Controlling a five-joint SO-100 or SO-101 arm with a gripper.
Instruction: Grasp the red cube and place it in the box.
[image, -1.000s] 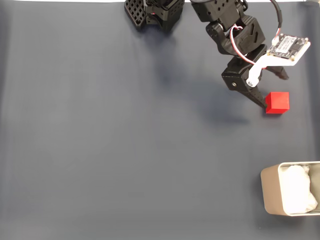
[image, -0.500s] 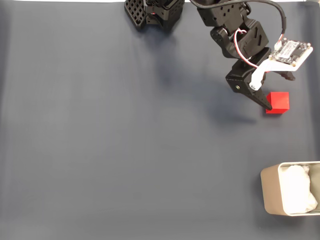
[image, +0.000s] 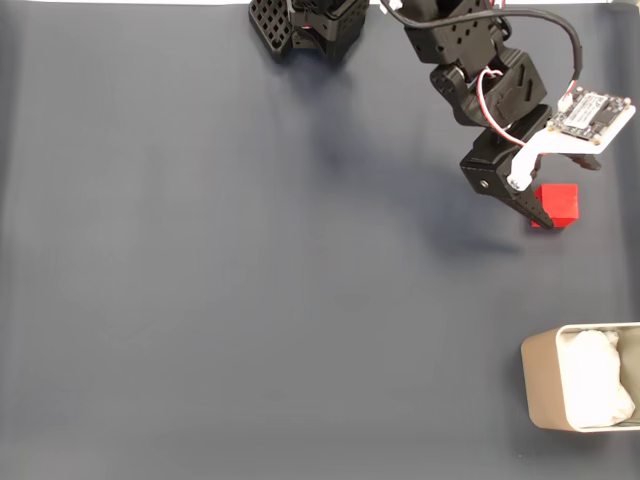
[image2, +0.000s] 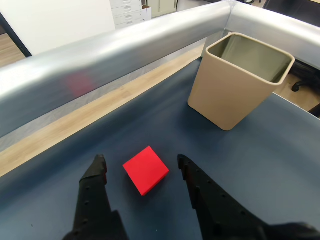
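The red cube (image: 558, 203) lies on the dark blue mat at the right in the fixed view. My gripper (image: 570, 192) stands open over it, one black finger (image: 535, 212) at the cube's left edge and the other behind its top right. From the wrist camera the red cube (image2: 146, 170) sits between the two spread fingertips of the gripper (image2: 141, 162), touching neither. The beige box (image: 535, 385) holds white padding and stands in the bottom right corner of the fixed view. In the wrist view the box (image2: 235, 90) rises beyond the cube to the upper right.
The arm's base (image: 310, 25) stands at the top edge of the mat. A silver rail (image2: 125, 55) and a wooden strip (image2: 100, 107) border the mat just past the cube. Bare mat (image: 200, 280) spreads across the left and middle.
The gripper has moved right and slightly down, so its fingers now straddle the cube. The cube and the box have stayed where they were.
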